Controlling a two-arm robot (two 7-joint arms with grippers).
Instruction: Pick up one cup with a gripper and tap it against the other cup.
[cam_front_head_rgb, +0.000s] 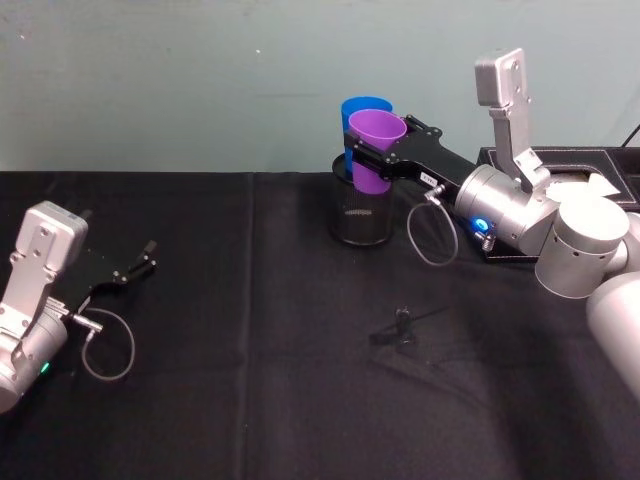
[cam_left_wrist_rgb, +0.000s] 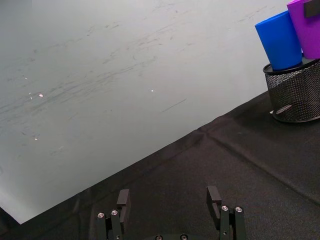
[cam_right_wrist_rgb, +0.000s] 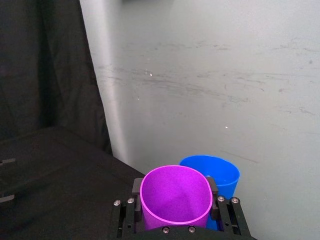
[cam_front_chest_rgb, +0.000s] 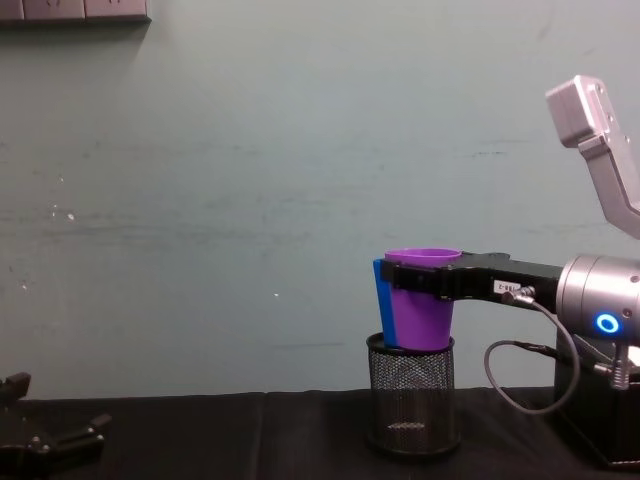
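**Purple cup gripped, blue cup on its far-left side**

Right gripper (cam_front_head_rgb: 371, 166): jaws clamped across the purple cup (cam_front_head_rgb: 376, 141) below its rim. The cup is upright, mouth up, its base at the rim of the mesh holder (cam_front_head_rgb: 362, 224).

Blue cup (cam_front_head_rgb: 362, 107): stands in the holder, roughly upright, directly beyond the purple cup and slightly left. The two walls run close to parallel. From the chest view no gap is visible between them; whether they touch cannot be confirmed.

Left gripper (cam_front_head_rgb: 140, 263): parked near left above the table (cam_front_head_rgb: 250, 360), jaws wide, empty, well apart from both cups.

Assessment: any tap runs away from the robot and slightly left, cup wall to cup wall. The right arm alone is placed for it.
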